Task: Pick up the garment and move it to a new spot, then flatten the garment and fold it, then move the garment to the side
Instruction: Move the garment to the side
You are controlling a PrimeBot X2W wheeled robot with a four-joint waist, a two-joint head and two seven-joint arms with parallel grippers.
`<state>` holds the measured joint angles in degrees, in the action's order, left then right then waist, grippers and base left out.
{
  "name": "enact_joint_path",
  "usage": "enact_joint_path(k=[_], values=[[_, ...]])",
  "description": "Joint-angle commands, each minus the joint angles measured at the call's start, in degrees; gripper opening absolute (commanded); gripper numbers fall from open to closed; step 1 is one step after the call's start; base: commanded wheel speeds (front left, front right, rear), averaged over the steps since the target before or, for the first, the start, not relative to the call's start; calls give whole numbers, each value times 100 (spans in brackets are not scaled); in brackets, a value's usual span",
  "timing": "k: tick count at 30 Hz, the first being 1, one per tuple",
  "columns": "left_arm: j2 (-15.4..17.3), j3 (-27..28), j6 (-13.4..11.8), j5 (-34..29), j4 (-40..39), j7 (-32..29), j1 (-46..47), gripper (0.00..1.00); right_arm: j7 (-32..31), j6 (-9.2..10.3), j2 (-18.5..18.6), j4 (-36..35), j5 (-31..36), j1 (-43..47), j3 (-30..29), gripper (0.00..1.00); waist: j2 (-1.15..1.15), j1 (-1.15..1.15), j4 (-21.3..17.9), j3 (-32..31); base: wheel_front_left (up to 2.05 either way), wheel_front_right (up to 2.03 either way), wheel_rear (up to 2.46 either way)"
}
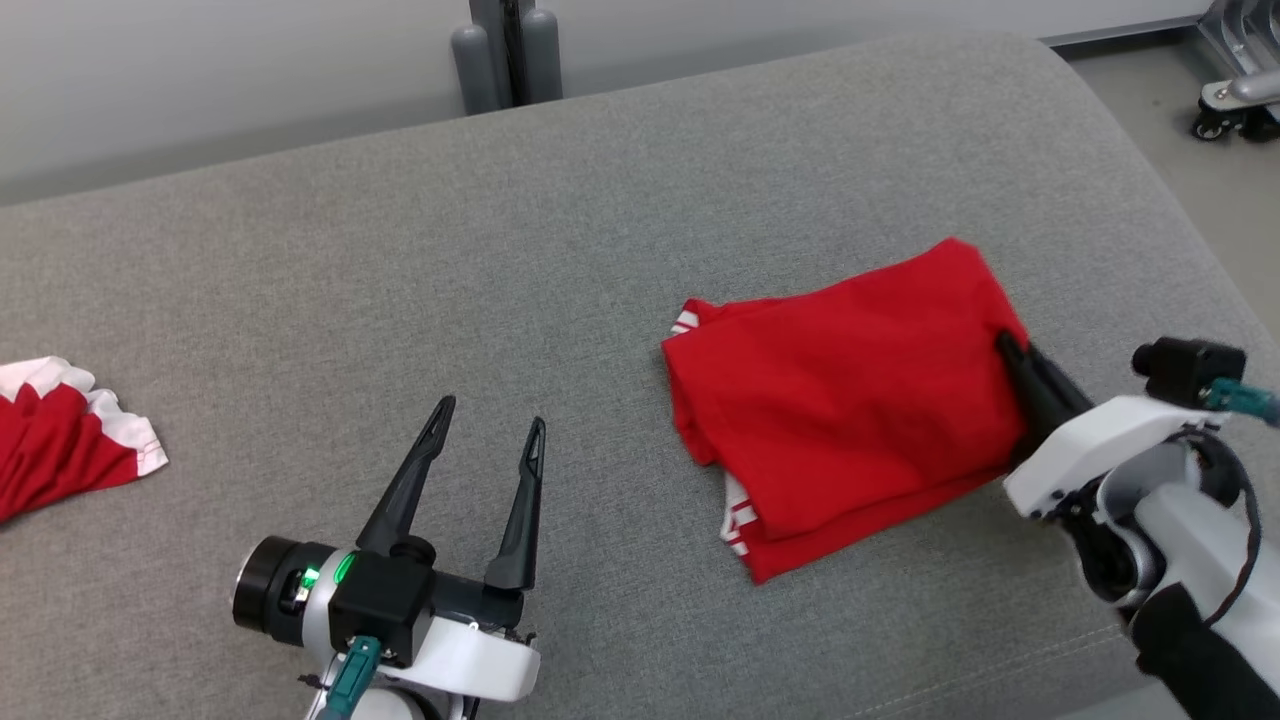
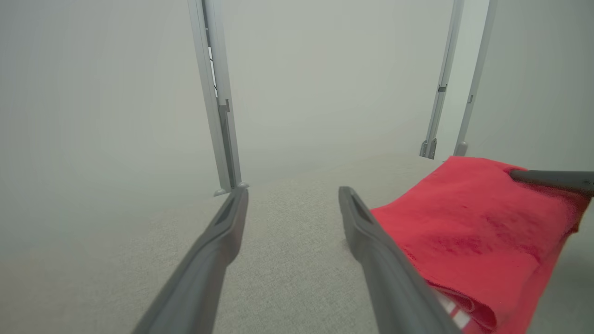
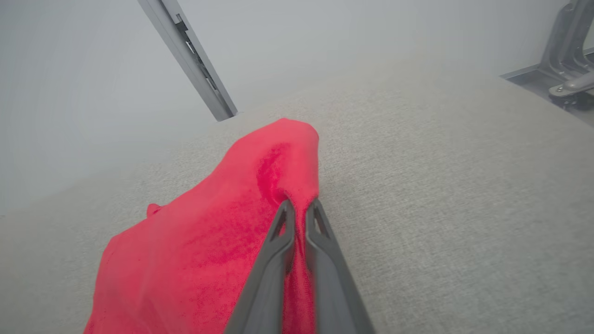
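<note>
The garment [image 1: 840,400] is red with white-striped trim, folded into a rough rectangle on the right half of the grey cushion [image 1: 500,250]. My right gripper [image 1: 1003,343] is shut on the garment's right edge, pinching a ridge of red cloth [image 3: 297,185] between its fingers [image 3: 320,227]. My left gripper [image 1: 490,415] stands open at the lower left of the head view, well left of the garment, with nothing between its fingers. In the left wrist view the garment [image 2: 473,232] lies to the right of my open left gripper [image 2: 292,195], and a right finger [image 2: 552,178] rests on its far edge.
A second red and white cloth [image 1: 60,430] lies at the cushion's far left edge. A grey post [image 1: 505,50] stands behind the cushion. A wheeled metal base [image 1: 1235,95] sits on the floor at the upper right. The cushion's right edge curves down close to my right arm.
</note>
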<state>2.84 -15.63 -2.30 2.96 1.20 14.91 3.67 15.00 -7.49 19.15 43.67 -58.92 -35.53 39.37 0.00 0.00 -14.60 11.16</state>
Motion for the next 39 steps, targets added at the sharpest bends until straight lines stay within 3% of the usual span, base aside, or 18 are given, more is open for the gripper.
enact_joint_path(k=[1, 11, 24, 30, 39], values=[[21, -11, 34, -54, -73, 27, 154, 100, 36, -2, 111, 79, 201, -184, -128, 0, 0, 0, 61, 166, 0, 0, 0], [70, -203, 125, -301, -667, 27, 738, 100, 26, -2, 512, 533, 1886, -1112, -1238, 0, 0, 0, 466, 1024, 0, 0, 0], [230, -359, 208, -589, -1371, -180, 1326, 100, 27, -1, 917, 1082, 3136, -1722, -3159, 0, 0, 0, 651, 2019, 0, 0, 0], [326, -373, 218, -668, -1605, -319, 1476, 100, 27, -2, 982, 1394, 3701, -1841, -4025, 0, 0, 0, 658, 2244, 0, 0, 0], [413, -416, 215, -710, -1714, -427, 1548, 100, 27, -2, 879, 1326, 4892, -1895, -5119, 0, 0, 0, 717, 2382, 0, 0, 0]])
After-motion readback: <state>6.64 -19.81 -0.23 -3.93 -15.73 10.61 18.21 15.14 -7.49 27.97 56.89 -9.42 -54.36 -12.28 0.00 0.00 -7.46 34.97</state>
